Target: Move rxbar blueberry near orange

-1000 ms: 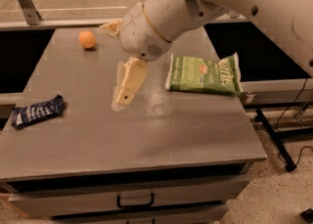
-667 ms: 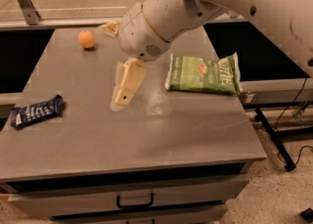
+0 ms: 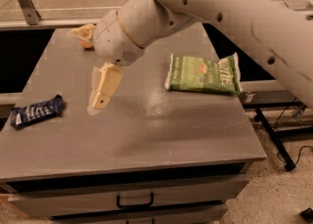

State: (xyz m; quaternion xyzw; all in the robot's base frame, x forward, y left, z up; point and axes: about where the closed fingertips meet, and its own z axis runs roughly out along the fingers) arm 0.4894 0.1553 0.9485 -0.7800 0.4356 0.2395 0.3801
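The rxbar blueberry [image 3: 36,112], a dark navy bar with white lettering, lies flat at the left edge of the grey table [image 3: 146,140]. The orange [image 3: 87,43] sits at the table's far left and is mostly hidden behind my arm; only a sliver shows. My gripper [image 3: 88,71] hangs above the table's left-middle, open and empty. One cream finger [image 3: 102,88] points down toward the table and the other [image 3: 80,31] is up by the orange. The gripper is to the right of the bar and apart from it.
A green chip bag [image 3: 203,74] lies flat on the table's right side. My large white arm [image 3: 220,12] crosses the upper right. The table has a drawer with a black handle [image 3: 134,201] in front. Dark frames flank the table.
My arm and gripper have moved left, toward the bar's side of the table. The orange, in plain view before, is now mostly covered by the upper finger. The bar and bag have not moved.
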